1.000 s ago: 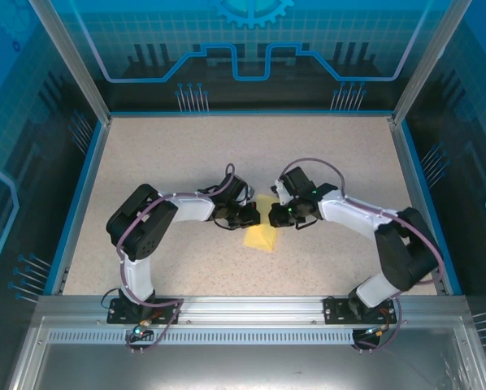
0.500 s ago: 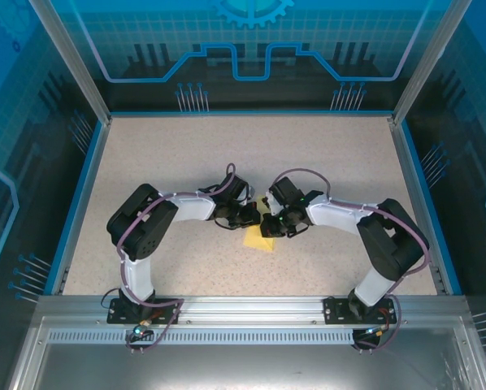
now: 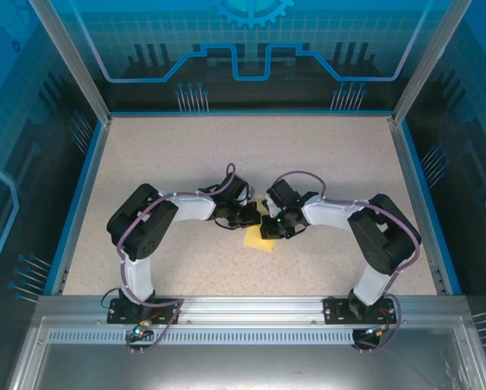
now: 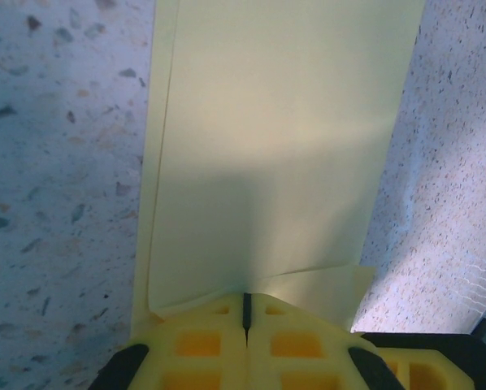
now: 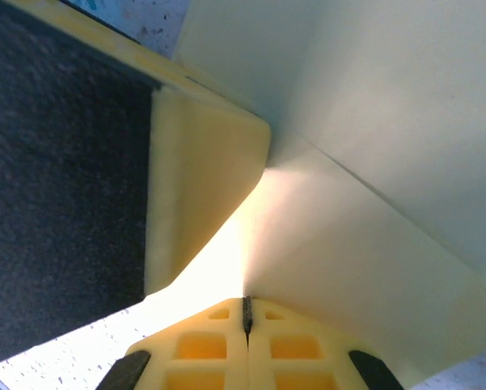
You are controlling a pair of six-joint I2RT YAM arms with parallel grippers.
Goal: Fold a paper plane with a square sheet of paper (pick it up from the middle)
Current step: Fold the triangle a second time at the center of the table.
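The pale yellow sheet of paper [image 3: 257, 238], folded into layers, is at the middle of the table between both grippers. My left gripper [image 3: 251, 214] is shut on one edge of it. In the left wrist view the paper [image 4: 284, 146] runs away from the closed gripper [image 4: 245, 302] as a long strip with a lower layer showing at the sides. My right gripper [image 3: 267, 224] is shut on the paper too. In the right wrist view the paper [image 5: 373, 162] rises from its closed tips [image 5: 245, 307], creased, beside a yellow finger of the left gripper [image 5: 198, 187].
The speckled table [image 3: 186, 154] is bounded by a blue rim [image 3: 87, 175] on three sides and by a metal rail [image 3: 243, 305] at the near edge, where both arm bases are bolted. Both forearms crowd the table's middle.
The right gripper has come down and a little toward the near edge, beside the left gripper, with its elbow swinging inward. Less of the paper shows from above. The left arm has not moved.
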